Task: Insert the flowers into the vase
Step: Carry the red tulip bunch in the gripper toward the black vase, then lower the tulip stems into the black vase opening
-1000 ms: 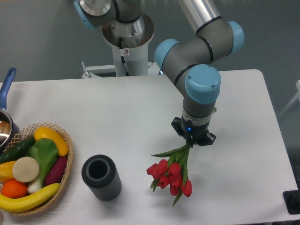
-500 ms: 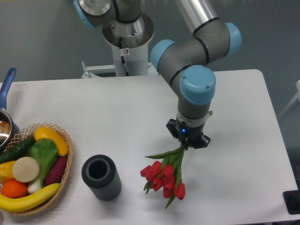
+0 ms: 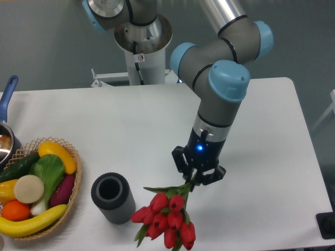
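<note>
The flowers, a bunch of red tulip buds on green stems, hang from my gripper, heads down and toward the lower left, over the table near its front edge. The gripper is shut on the stems. The vase, a short dark grey ribbed cylinder with an open round mouth, stands upright on the table left of the flowers. The nearest tulip heads are a short way right of the vase and do not touch it.
A wicker basket of vegetables and fruit stands at the left edge, close to the vase. A pot with a blue handle shows at the far left. The arm's base stands behind the table.
The gripper has moved left and toward the front edge with the flowers, bringing the tulip heads closer to the vase. The vase and basket have not moved.
</note>
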